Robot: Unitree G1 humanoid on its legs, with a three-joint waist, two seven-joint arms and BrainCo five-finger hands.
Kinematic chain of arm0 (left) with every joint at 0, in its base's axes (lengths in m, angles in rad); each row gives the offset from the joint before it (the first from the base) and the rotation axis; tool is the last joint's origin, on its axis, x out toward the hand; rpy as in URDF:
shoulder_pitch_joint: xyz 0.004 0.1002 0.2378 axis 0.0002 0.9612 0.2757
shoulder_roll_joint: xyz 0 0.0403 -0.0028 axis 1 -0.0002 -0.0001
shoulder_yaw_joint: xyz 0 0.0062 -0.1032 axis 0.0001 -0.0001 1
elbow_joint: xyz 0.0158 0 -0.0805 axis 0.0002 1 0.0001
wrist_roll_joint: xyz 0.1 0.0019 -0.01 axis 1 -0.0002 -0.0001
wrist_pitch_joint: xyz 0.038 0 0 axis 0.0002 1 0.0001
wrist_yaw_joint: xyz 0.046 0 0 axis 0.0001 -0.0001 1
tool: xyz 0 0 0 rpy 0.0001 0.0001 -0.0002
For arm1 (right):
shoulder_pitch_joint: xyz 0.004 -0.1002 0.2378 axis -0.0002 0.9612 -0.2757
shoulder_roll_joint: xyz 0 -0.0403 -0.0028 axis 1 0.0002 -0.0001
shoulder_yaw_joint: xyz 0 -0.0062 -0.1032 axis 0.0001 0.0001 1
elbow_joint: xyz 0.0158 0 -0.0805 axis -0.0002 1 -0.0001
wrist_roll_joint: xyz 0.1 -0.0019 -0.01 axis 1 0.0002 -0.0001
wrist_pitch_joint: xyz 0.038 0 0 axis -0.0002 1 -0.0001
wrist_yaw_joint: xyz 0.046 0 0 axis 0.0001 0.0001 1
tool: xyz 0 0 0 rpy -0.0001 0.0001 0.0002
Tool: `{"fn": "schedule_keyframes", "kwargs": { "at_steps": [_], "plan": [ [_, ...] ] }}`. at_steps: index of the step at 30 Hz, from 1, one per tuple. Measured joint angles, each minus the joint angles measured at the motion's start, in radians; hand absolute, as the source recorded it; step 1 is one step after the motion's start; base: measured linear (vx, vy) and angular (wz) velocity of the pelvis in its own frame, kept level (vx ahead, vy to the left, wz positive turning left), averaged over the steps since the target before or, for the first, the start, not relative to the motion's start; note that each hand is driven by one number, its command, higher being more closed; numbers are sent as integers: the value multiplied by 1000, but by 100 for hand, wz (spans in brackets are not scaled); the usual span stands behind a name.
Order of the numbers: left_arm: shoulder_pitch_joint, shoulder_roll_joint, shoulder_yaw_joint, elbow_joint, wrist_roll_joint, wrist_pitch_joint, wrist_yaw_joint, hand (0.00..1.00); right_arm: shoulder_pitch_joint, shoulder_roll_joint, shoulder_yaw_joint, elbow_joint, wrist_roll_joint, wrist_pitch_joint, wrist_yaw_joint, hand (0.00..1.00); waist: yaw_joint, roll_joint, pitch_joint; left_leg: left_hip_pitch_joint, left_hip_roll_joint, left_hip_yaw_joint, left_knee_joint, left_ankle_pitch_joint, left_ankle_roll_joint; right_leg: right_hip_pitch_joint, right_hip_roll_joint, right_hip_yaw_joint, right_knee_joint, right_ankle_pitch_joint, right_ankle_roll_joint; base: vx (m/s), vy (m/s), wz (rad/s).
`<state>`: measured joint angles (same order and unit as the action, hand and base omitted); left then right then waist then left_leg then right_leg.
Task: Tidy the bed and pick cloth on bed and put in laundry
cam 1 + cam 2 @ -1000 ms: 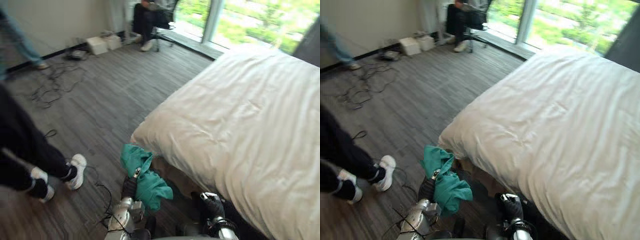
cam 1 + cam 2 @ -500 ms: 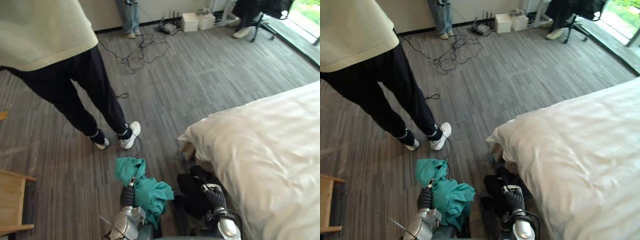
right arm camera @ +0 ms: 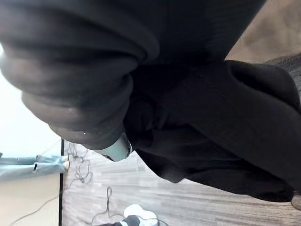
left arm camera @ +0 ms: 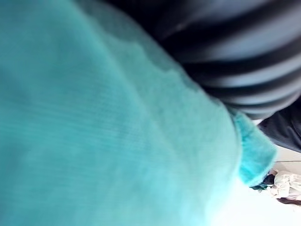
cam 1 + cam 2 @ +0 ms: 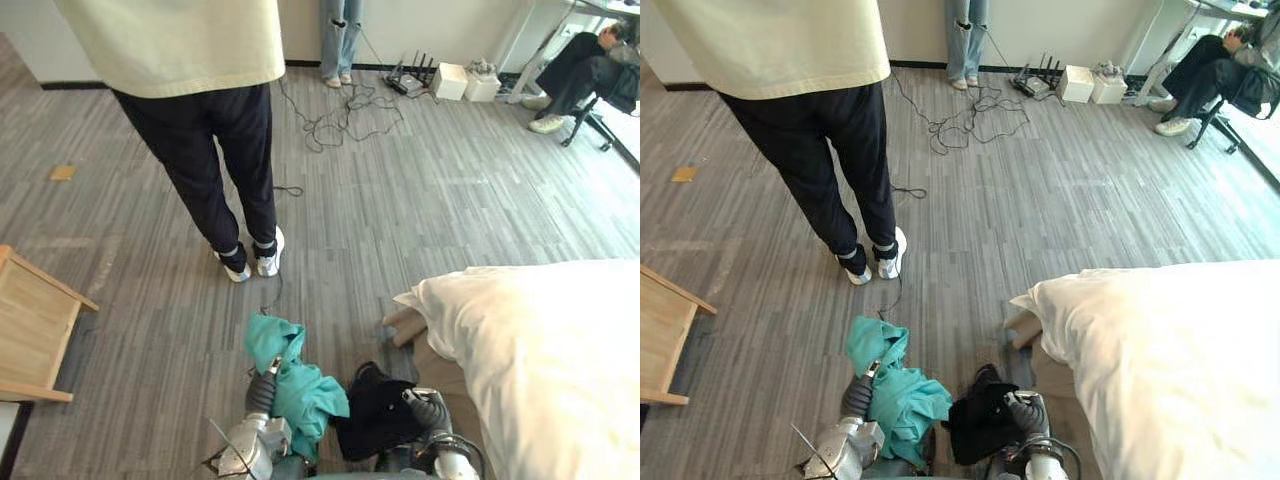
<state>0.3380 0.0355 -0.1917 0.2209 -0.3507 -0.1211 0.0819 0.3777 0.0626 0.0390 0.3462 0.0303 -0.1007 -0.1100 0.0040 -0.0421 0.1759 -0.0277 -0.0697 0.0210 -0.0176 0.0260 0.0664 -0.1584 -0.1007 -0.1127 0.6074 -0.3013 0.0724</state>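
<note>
From the head views, a crumpled teal cloth [image 5: 295, 388] hangs at my left hand [image 5: 262, 392] and a bunched black cloth [image 5: 370, 422] at my right hand [image 5: 431, 411], both beside the white-duvet bed [image 5: 540, 350].

Left wrist view: teal fabric drapes the hand, so I cannot tell its grip.

Right wrist view: black fabric hides the hand, so I cannot tell its grip either.

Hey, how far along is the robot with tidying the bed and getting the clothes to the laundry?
Done: the bed looks smooth, with no clothes on the visible part. In hand: the left hand carries a teal cloth, the right hand a black cloth. Left: putting both in the laundry.
</note>
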Motion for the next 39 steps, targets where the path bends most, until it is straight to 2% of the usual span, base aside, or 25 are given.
{"fn": "schedule_keyframes", "kwargs": {
  "at_steps": [1, 2, 12, 15, 17, 19, 20, 21, 22, 23, 25, 27, 28, 29, 30, 31, 32, 33, 34, 35, 36, 37, 38, 39],
  "plan": [
    [-4, -2, -4, 6, 1, 0, 4, 100, 7, -1, -3, 2, 1, -1, -1, 100, 2, -1, -1, 1, -4, -4, 1, 2, -2, 6, 19, 17, -71, -1, -6, 31, -16, 57],
    [-24, -33, -12, 64, 9, 1, -15, 100, -10, 7, -23, 23, 20, -3, 4, 100, 9, 35, -73, 56, -6, 13, -52, -20, -15, 135, 66, 61, -475, 185, -42, 12, -6, 19],
    [-24, -31, -31, 64, 9, 2, -15, 100, 4, -4, -18, 23, 19, -2, 17, 100, 9, 35, -73, 80, -5, 23, -52, -19, -18, 164, 66, 64, -482, 185, -42, -1, -1, 0],
    [-25, -28, -64, 63, 8, 6, -16, 100, 7, -17, 0, 24, 19, 1, 31, 100, 10, 31, -74, 83, 4, 49, -29, -73, -47, 181, 65, 65, -487, 185, -42, 0, 0, 0],
    [-22, -25, -79, 63, -3, 19, -17, 100, 11, -57, 33, 23, 18, 3, 55, 100, 16, 40, -64, 29, 52, 149, 156, -191, -83, 202, 87, 66, -463, 150, -54, -25, -84, -18],
    [-24, -24, -75, 63, -13, 31, -16, 100, 9, -79, 76, 20, 18, 4, 69, 100, 26, 59, -51, -4, 93, 161, 311, -269, -106, 231, 106, 87, -453, 120, -88, 32, -69, -18],
    [-26, -24, -71, 63, -13, 37, -16, 100, 15, -91, 85, 19, 18, 17, 72, 100, 28, 73, -36, -56, 125, 176, 472, -285, -135, 257, 121, 87, -456, 104, -113, 79, -68, 15],
    [-34, -25, -67, 62, -13, 39, -15, 100, 15, -92, 85, 19, 18, 22, 72, 100, 29, 47, -32, -115, 142, 177, 590, -278, -158, 272, 117, 81, -464, 100, -118, 80, -66, 24],
    [-35, -25, -63, 61, -13, 39, -16, 100, 14, -92, 86, 17, 19, 25, 73, 100, 36, 53, -29, -152, 151, 179, 654, -279, -159, 277, 113, 75, -469, 97, -117, 70, -59, 22],
    [-33, -43, -62, 58, -13, 40, -15, 100, 13, -108, 81, -4, 19, 35, 73, 100, 50, 64, -28, -210, 166, 185, 709, -282, -160, 279, 106, 63, -474, 88, -112, 92, 3, 11],
    [-33, -54, -61, 46, -12, 47, -15, 100, 2, -132, 80, -29, 22, 36, 75, 100, 64, 74, -23, -267, 192, 256, 691, -288, -167, 285, 79, 55, -479, 68, -98, 177, 63, 11],
    [-32, -59, -44, 14, -8, 49, -17, 100, -25, -142, 80, -41, 39, 39, 76, 100, 67, 73, -23, -298, 192, 386, 567, -282, -157, 314, 32, 31, -489, 31, -68, 377, 131, 26],
    [-32, -63, -36, 3, -6, 49, -17, 100, -35, -146, 81, -44, 39, 39, 76, 100, 68, 73, -23, -305, 190, 413, 530, -274, -146, 317, 22, 25, -482, 21, -59, 460, 176, 28],
    [-29, -69, -22, -27, 8, 50, -18, 100, -55, -151, 81, -48, 39, 40, 79, 100, 75, 73, -25, -304, 177, 442, 475, -204, -62, 327, 4, 12, -466, -6, -24, 622, 215, 31],
    [-28, -80, -10, -42, 17, 52, -19, 100, -64, -151, 84, -48, 39, 42, 82, 100, 90, 57, -39, -289, 142, 453, 475, -200, 50, 333, -28, 1, -444, -25, 0, 649, 214, 34],
    [-26, -85, -1, -54, 22, 54, -19, 100, -71, -151, 87, -49, 39, 42, 88, 100, 92, 49, -40, -289, 132, 454, 481, -212, 66, 329, -37, 1, -425, -23, 2, 685, 220, 49],
    [-21, -88, 20, -78, 35, 53, -19, 100, -85, -149, 94, -50, 38, 43, 96, 100, 94, 29, -35, -276, 111, 447, 489, -233, 88, 305, -56, 2, -321, -16, 15, 459, 162, 47],
    [-22, -88, 27, -79, 42, 53, -19, 100, -87, -147, 95, -50, 38, 43, 98, 100, 95, 18, -34, -256, 95, 441, 478, -237, 95, 280, -65, 4, -234, -7, 33, 570, 209, 68],
    [-21, -80, 29, -79, 53, 54, -19, 100, -85, -137, 95, -50, 37, 43, 103, 100, 93, 2, -34, -210, 67, 414, 446, -245, 96, 229, -79, 16, -46, 37, 113, 576, 165, 66],
    [-12, -67, 30, -79, 62, 59, -21, 100, -84, -129, 94, -48, 35, 43, 112, 100, 92, 1, -32, -126, 54, 371, 395, -279, 79, 158, -71, 54, 216, 79, 176, 572, 134, 63],
    [-4, -60, 29, -79, 66, 61, -21, 100, -82, -126, 99, -48, 35, 42, 116, 100, 91, 0, -30, -79, 49, 353, 373, -288, 71, 132, -70, 55, 330, 82, 179, 548, 54, 55],
    [8, -54, 28, -79, 69, 70, -23, 100, -75, -119, 99, -49, 35, 40, 125, 100, 89, 6, -27, -1, 42, 312, 325, -292, 64, 96, -73, 21, 471, 68, 136, 506, -1, 77],
    [15, -51, 24, -80, 69, 74, -27, 100, -67, -118, 98, -51, 34, 39, 134, 100, 77, 32, -24, 86, 50, 243, 260, -292, 62, 45, -74, -43, 553, 42, 50, 488, -27, 91],
    [16, -51, 23, -82, 69, 74, -28, 100, -64, -117, 98, -57, 33, 39, 135, 100, 64, 41, -25, 113, 57, 212, 236, -290, 60, 14, -74, -77, 558, 28, 22, 473, -84, 109]
  ]
}}
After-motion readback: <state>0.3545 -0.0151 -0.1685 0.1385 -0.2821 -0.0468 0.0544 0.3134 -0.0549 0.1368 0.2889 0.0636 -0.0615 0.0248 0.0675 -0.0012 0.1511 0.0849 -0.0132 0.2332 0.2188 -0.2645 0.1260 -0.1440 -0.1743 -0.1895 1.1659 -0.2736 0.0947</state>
